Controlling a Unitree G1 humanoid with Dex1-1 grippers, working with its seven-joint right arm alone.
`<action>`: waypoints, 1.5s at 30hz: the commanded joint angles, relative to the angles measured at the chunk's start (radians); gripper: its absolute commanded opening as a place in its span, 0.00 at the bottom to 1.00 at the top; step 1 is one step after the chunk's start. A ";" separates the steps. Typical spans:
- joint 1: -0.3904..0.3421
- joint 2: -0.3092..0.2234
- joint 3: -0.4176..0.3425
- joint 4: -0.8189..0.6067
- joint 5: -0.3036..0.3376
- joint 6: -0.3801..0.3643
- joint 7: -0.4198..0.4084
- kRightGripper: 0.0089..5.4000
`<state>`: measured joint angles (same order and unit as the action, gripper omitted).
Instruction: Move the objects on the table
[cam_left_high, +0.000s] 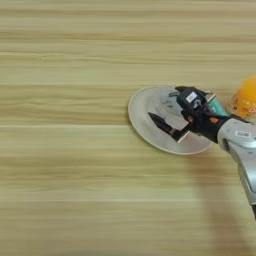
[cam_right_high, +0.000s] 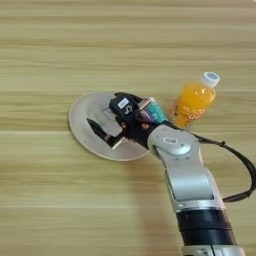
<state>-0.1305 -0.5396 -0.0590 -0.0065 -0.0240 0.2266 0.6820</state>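
White plate (cam_right_high: 82, 131) | gripper (cam_right_high: 106, 125) over it | bottle (cam_right_high: 194, 104) right

matt wood-grain table (cam_left_high: 60, 150), seemingly glossy white plate (cam_right_high: 80, 125), silver metallic forearm (cam_right_high: 187, 175)

The robot's right arm (cam_right_high: 187, 185) has a smooth, rounded forearm shell in silver-grey metal with a soft sheen. Toward the bottom edge it meets a black ribbed collar, then another silver section below that. A thin black cable (cam_right_high: 240, 170) loops out from the wrist area, swings wide to the side and runs back to the lower forearm. At the wrist the silver gives way to a black block with small red-orange accents and a little white label on top. The gripper (cam_right_high: 107, 125) ends in two slim, pointed black fingers (cam_left_high: 162, 124).
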 joint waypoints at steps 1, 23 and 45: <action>-0.051 -0.025 -0.010 -0.018 0.007 -0.036 -0.019 1.00; -0.084 -0.028 0.009 0.063 0.008 -0.049 -0.015 0.86; -0.084 -0.021 0.009 0.069 0.026 -0.063 0.000 0.32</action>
<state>-0.1485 -0.5346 -0.0255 0.0939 -0.0085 0.2024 0.7050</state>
